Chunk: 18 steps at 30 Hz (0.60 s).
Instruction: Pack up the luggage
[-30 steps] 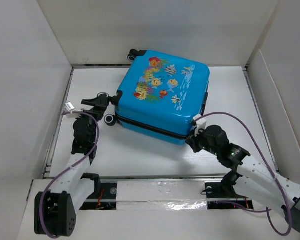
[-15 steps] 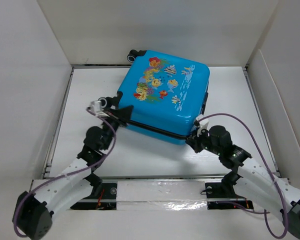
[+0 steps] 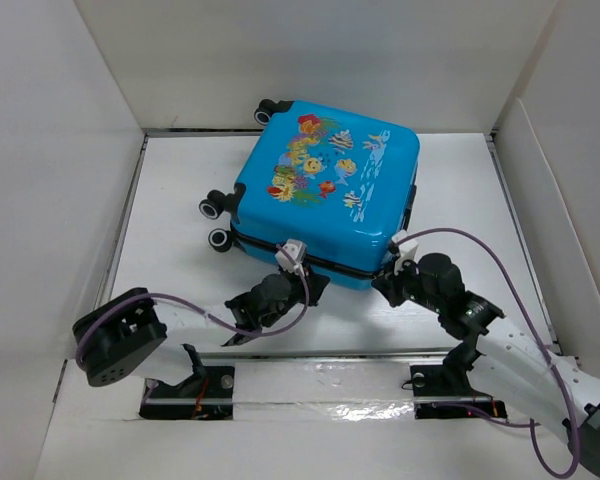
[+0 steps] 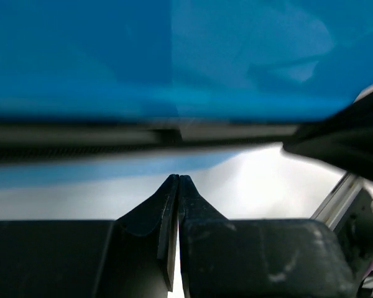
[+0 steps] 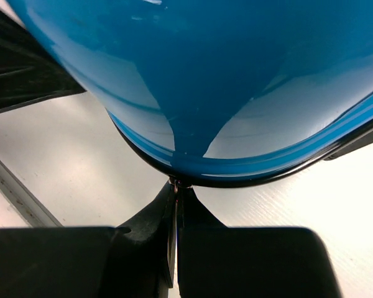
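One bright-blue suitcase (image 3: 325,195), fish print up, black wheels (image 3: 213,205), lies closed on the table (image 3: 170,180). At its near edge, left arm (image 3: 195,315) and right arm (image 3: 510,345) have jaws pressed shut, gripping nothing visible.

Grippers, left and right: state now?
Left gripper: closed, empty.
Right gripper: closed at the luggage seam; grip cannot be told.

Luggage (image 4: 174,56) blurred, cropped in L wrist view.
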### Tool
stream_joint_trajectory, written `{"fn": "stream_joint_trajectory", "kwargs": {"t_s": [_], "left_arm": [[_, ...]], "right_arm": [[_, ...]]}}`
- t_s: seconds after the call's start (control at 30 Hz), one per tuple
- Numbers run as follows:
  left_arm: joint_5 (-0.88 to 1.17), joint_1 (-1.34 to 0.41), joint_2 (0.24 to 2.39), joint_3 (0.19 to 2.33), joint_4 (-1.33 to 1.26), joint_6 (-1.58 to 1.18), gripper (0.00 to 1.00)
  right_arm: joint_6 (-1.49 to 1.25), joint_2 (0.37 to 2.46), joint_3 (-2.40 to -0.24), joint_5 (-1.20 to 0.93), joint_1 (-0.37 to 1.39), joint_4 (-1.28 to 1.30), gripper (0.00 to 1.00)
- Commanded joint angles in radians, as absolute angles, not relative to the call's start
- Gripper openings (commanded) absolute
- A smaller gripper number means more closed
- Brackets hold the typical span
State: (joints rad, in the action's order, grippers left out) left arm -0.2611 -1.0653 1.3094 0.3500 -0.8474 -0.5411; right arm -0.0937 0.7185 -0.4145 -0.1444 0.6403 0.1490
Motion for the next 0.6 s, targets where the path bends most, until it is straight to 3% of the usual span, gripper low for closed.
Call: {"fn": "stream_joint_trajectory", "kwargs": {"t_s": [0.0, 0.27, 0.43, 0.57], "left_arm": [[-0.255, -1.059, 1.354, 0.463, -1.003, -0.514, 0.0], [-0.226, -1.006, 1.479, 0.557, -1.037, -0.551, 0.0], [-0.181, -0.997, 1.558, 0.6, -1.074, -0.583, 0.0], [-0.152, -0.997, 1.595, 0.632, -1.08, -0.595, 0.0]], "right_arm": [[-0.089, 0.654, -0.46, -0.089, 0.679, 0.047, 0.0], [-0.158, 0.693, -0.457, -0.051, 0.856, 0.069, 0.0], [-0.192, 0.779, -0.554, 0.112, 1.058, 0.065, 0.0], [-0.213, 0.83, -0.583, 0.184, 1.103, -0.026, 0.0]]}}
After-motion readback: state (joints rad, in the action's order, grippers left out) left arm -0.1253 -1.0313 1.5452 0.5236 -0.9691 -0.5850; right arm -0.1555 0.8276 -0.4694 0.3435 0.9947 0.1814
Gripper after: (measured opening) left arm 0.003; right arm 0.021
